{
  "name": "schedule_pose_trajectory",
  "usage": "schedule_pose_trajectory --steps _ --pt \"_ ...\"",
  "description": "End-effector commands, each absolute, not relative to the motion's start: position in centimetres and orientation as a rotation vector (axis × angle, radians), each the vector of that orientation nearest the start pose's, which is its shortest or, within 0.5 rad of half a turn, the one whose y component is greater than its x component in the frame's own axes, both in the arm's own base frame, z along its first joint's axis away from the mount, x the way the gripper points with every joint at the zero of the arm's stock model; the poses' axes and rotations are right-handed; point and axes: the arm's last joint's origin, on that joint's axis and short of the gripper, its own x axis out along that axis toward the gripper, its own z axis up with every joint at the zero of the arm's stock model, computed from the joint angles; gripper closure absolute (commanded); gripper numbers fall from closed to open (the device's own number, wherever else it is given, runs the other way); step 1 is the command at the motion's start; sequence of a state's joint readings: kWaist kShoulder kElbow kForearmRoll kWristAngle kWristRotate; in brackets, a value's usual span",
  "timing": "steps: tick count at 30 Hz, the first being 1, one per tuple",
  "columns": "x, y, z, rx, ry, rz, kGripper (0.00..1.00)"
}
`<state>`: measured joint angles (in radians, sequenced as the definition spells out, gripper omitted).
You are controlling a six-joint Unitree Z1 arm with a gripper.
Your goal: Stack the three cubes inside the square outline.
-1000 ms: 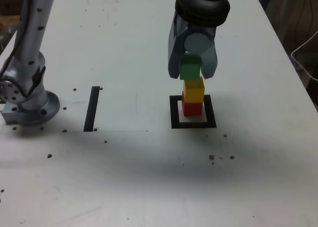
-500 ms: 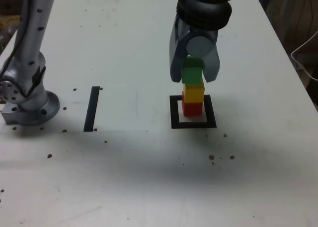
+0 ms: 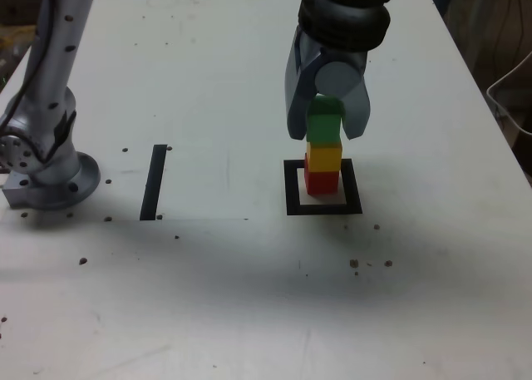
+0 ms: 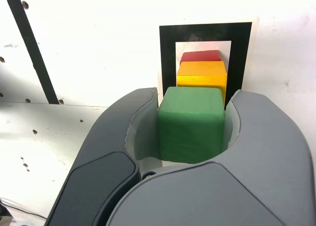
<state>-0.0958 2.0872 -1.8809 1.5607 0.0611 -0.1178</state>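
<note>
Down comes the gripper (image 3: 326, 122), clamped on the green cube (image 3: 324, 124) now meeting the yellow cube (image 3: 323, 156) over red cube (image 3: 321, 180) in the square outline (image 3: 323, 207)—release next, then retreat toward twelve o'clock.

Exterior view: soft, slightly grainy, evenly lit; the white worktop (image 3: 208, 81) reads grey-green with a broad diffuse shadow across its near half. Wrist view: sharper and much brighter, the worktop near overexposed; the gripper (image 4: 192, 132) body is close and slightly soft.
</note>
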Motion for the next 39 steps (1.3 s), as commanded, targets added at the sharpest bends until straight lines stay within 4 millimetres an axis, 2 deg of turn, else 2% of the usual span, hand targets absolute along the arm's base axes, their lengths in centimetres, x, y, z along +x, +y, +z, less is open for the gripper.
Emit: schedule_pose_trajectory --steps 1,8,16,24,39 --pt "37.36 -3.11 29.83 0.055 1.782 0.084 0.82" --pt "37.21 -2.97 29.56 0.048 1.795 0.086 0.68" --pt "36.9 -2.94 29.64 0.047 1.795 0.088 0.63" --pt "36.86 -2.93 29.65 0.047 1.793 0.088 0.45" --pt "37.44 -2.97 29.13 0.048 1.762 0.083 0.44"
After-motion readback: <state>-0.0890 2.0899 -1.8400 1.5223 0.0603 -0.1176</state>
